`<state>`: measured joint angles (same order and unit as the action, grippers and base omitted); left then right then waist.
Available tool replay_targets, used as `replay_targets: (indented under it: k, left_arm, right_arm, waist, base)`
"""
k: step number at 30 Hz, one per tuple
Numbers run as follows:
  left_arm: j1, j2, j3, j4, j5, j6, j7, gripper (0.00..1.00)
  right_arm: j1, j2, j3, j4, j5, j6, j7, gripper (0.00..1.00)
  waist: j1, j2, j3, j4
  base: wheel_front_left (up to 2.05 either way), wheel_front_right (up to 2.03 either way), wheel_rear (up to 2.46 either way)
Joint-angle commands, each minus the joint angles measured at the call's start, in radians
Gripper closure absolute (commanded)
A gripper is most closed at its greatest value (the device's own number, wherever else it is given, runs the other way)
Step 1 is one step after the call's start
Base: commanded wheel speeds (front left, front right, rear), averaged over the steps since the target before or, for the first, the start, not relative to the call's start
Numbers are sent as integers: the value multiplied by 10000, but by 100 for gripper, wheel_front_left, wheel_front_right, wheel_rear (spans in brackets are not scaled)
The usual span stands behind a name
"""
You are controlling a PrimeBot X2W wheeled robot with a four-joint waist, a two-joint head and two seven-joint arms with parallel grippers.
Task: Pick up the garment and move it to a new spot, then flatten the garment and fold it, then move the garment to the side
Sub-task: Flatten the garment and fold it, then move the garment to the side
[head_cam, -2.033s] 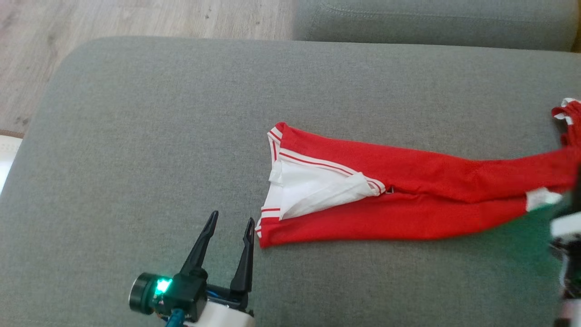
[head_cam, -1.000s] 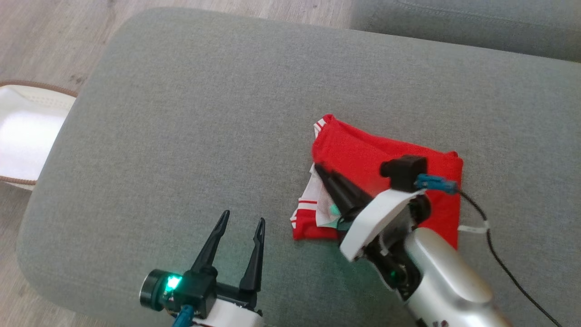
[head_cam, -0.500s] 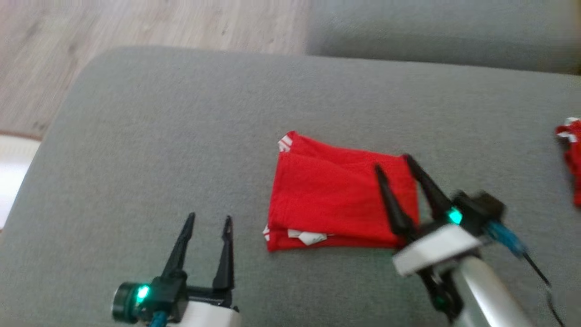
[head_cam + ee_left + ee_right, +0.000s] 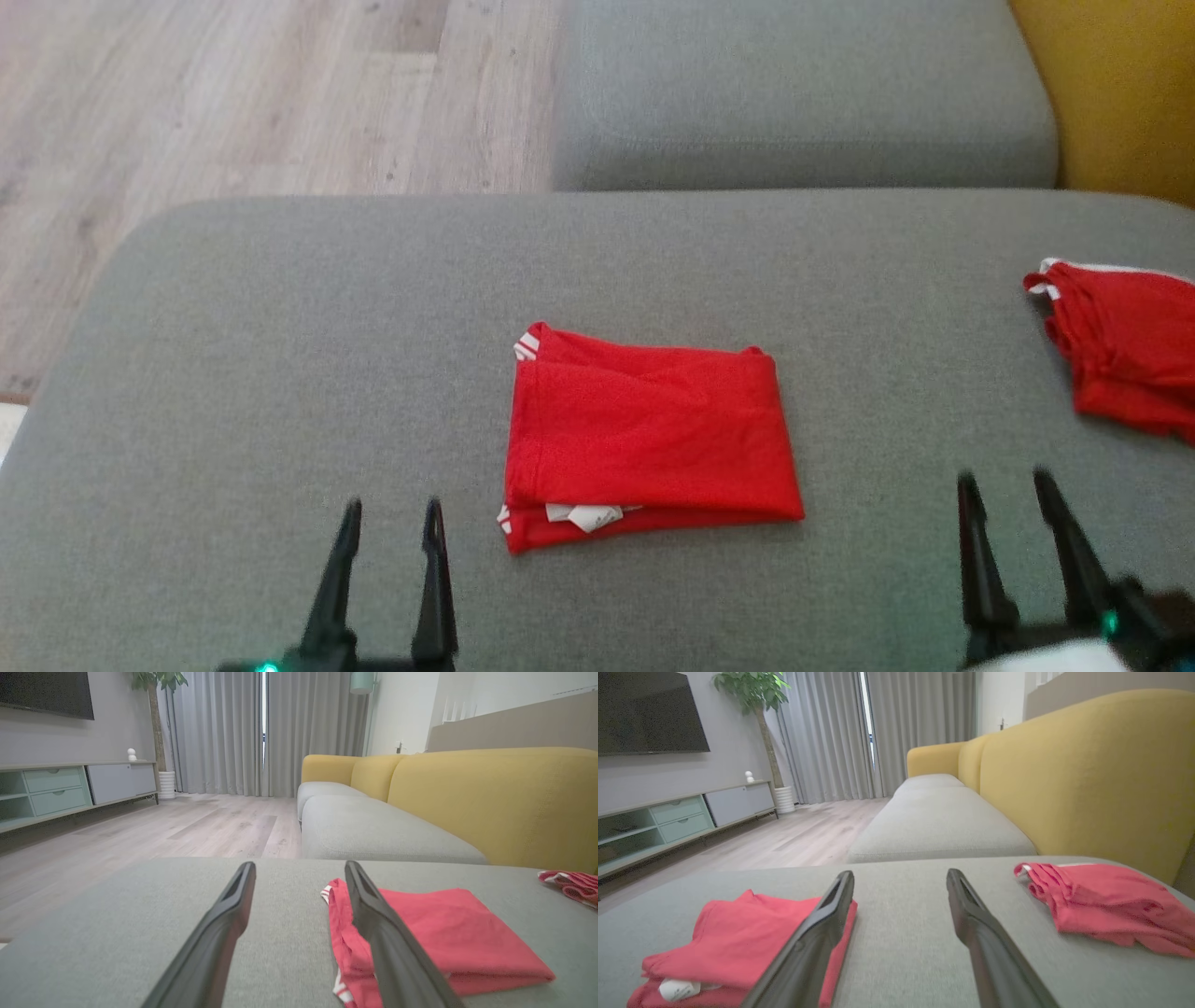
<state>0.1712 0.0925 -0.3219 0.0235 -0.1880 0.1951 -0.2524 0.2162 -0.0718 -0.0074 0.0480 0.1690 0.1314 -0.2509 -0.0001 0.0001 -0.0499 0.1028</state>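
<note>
The garment (image 4: 649, 434), red with white trim, lies folded into a neat rectangle in the middle of the grey sofa cushion (image 4: 280, 355). A white label peeks out at its near edge. My left gripper (image 4: 390, 509) stands open at the lower left, off the garment's near-left corner, holding nothing. Over at the lower right my right gripper (image 4: 1006, 483) is open too, clear of the garment's right edge. In the left wrist view the garment (image 4: 434, 938) lies right of the open left gripper (image 4: 299, 864). The right wrist view has the garment (image 4: 738, 933) left of the open right gripper (image 4: 900, 873).
A second red garment (image 4: 1125, 355) lies bunched at the cushion's right edge, also in the right wrist view (image 4: 1101, 905). Another grey seat cushion (image 4: 794, 93) lies beyond, a yellow backrest (image 4: 1120, 93) to the right, and wood floor (image 4: 233, 93) to the left.
The right gripper let go of the garment's folded-over end, opened and drew back to the lower right. The garment went from a long strip to a folded rectangle. The head camera shifted.
</note>
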Motion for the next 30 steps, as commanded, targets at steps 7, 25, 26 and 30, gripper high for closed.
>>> replay_targets:
  k: [7, 25, 26, 30]
  left_arm:
    - [378, -151, 330, -243, 388, -232, -93, 0]
    - [423, -314, 668, -31, 636, -559, -93, 0]
    - [431, -320, 667, -15, 647, -576, -93, 0]
    - [453, -341, 659, 50, 689, -627, -93, 0]
  right_arm:
    - [519, 76, 26, -477, 35, -7, -107, 0]
    - [616, 154, 496, -337, 13, -7, -108, 0]
    - [625, 152, 520, -323, 3, -7, -108, 0]
    - [666, 129, 604, -267, -53, -7, -108, 0]
  waist:
    - [1, -1, -146, -62]
    - [1, -1, -321, -174]
    - [1, -1, -334, -161]
    - [1, -1, -359, -114]
  base:
    - [0, 0, 0]
    - [0, 0, 0]
    - [0, 0, 0]
    - [0, 0, 0]
